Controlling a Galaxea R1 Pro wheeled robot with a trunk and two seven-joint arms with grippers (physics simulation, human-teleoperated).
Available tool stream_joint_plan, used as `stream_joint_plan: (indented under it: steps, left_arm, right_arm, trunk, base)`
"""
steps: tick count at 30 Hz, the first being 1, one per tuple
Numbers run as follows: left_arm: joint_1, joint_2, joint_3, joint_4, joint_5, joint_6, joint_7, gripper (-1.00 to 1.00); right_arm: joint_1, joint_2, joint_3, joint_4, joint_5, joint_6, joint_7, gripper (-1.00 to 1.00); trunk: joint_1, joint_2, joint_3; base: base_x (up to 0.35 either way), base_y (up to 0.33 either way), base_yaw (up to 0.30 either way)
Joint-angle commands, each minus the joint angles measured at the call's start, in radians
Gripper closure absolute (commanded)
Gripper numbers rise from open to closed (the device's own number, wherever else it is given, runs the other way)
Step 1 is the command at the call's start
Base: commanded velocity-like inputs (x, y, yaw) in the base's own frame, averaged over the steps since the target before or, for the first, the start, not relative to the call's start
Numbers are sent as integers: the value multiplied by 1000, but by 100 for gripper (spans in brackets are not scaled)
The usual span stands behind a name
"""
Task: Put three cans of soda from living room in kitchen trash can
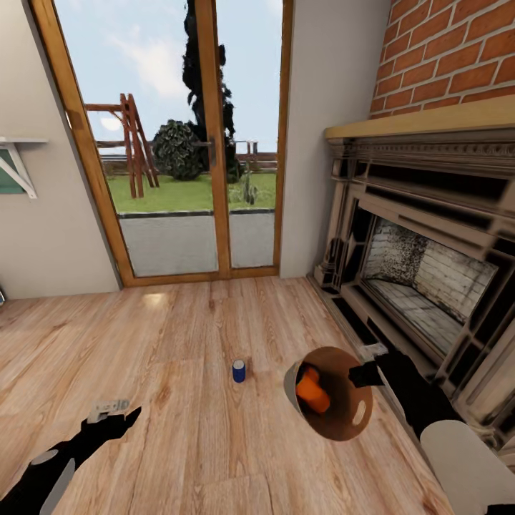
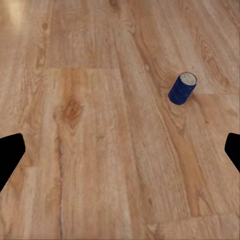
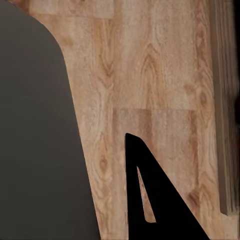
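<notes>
Blue soda can (image 1: 239, 370) stands beside the trash can (image 1: 343, 422) gripped by right end effector (image 1: 366, 373); left end effector (image 1: 114, 413), open, should probably reach it next.

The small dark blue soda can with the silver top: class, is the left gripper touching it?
Apart. In the left wrist view, the dark blue soda can stands on the wood floor well ahead of the left gripper, bare boards between them.
</notes>
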Motion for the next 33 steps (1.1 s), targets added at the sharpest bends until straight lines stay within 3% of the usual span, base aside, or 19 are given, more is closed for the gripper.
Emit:
stream_joint_plan:
  steps: [1,4,7,11,16,21,25,33]
  left_arm:
    - [0,0,-1,6,0,-13,5,-100]
    - [0,-1,-4,18,-1,-50,16,-100]
    - [1,-6,-5,22,-1,-71,21,-100]
    - [1,-40,-6,26,-1,-120,23,-100]
    - [8,-60,-10,28,-3,-146,23,-100]
    - [23,-67,-47,30,-2,-153,24,-100]
    - [25,-68,-58,53,-1,-155,24,-100]
    - [27,-73,-64,80,0,-154,29,-100]
  right_arm:
    - [12,-1,-14,0,-21,-28,2,100]
    - [58,-3,-50,4,-20,-135,5,100]
    - [89,-4,-62,8,-20,-194,2,100]
    - [152,-4,-73,12,-21,-299,-5,100]
    - [202,-5,-92,14,-22,-359,-7,100]
    - [274,-3,-145,19,-21,-461,-13,100]
    - [287,0,-158,26,-23,-491,-14,100]
    - [298,2,-225,38,-24,-522,-14,100]
  trunk:
    - [0,0,0]
    - [0,0,0]
    - [0,0,0]
    - [0,0,0]
    - [0,0,0]
    - [0,0,0]
    - [0,0,0]
    - [0,0,0]
  base:
    - [0,0,0]
    - [0,0,0]
    - [0,0,0]
    - [0,0,0]
    - [0,0,0]
    - [0,0,0]
    - [0,0,0]
    - [0,0,0]
